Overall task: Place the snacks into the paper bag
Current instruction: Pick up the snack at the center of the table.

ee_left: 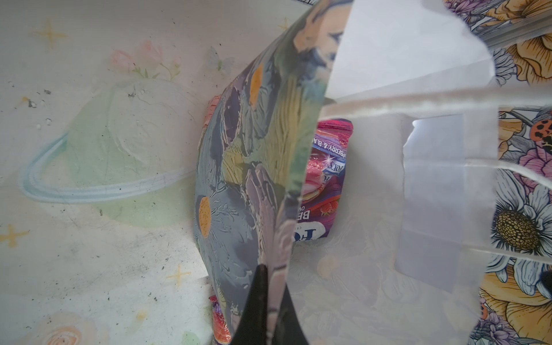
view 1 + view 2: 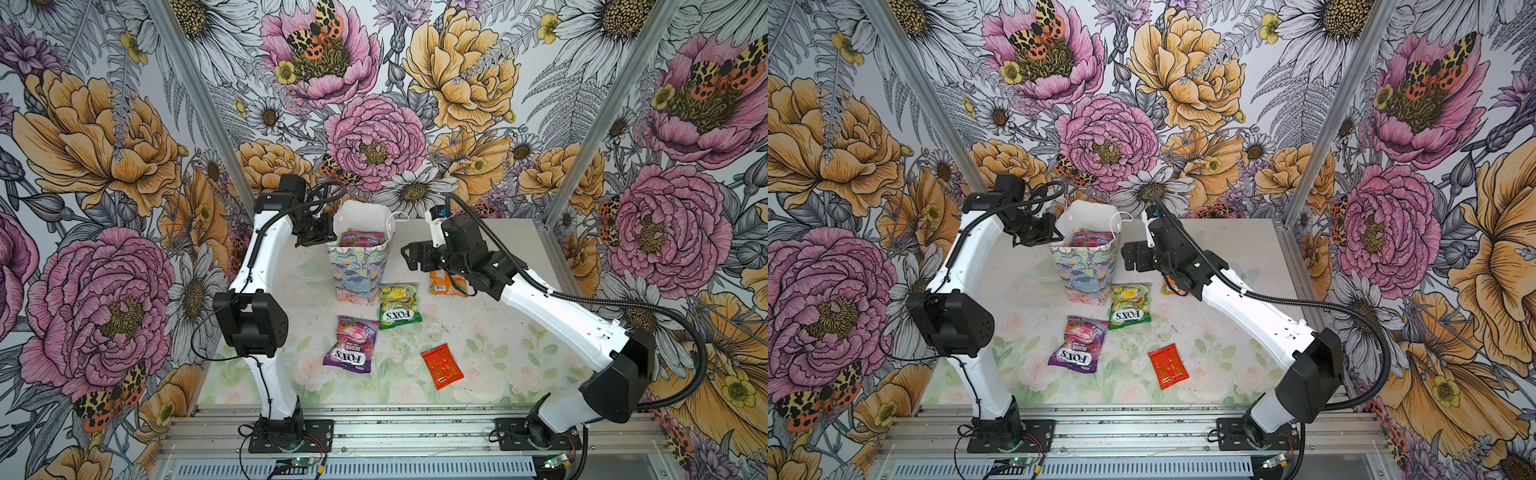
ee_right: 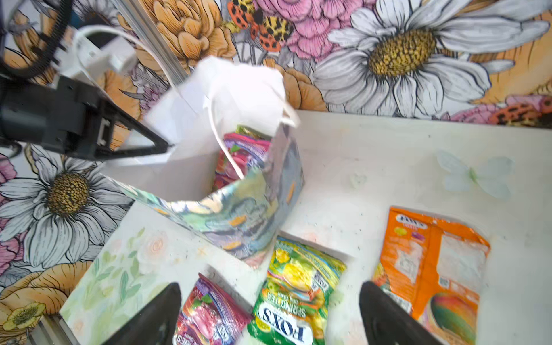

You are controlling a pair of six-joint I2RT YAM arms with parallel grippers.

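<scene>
left jaws pinch the paper bag (image 2: 360, 270) at its rim, steadying it on the table (image 2: 498, 332); right jaws hang wide, empty, beside it. between pickups: next, probably descend on the nearby green packet (image 2: 400, 308).

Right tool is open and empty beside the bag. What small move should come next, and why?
Probably lower the right tool onto the green packet. In the right wrist view it lies flat between the open fingers, close beside the bag. The left tool is shut on the bag's rim and holds the mouth open, so the carry should be short.
</scene>
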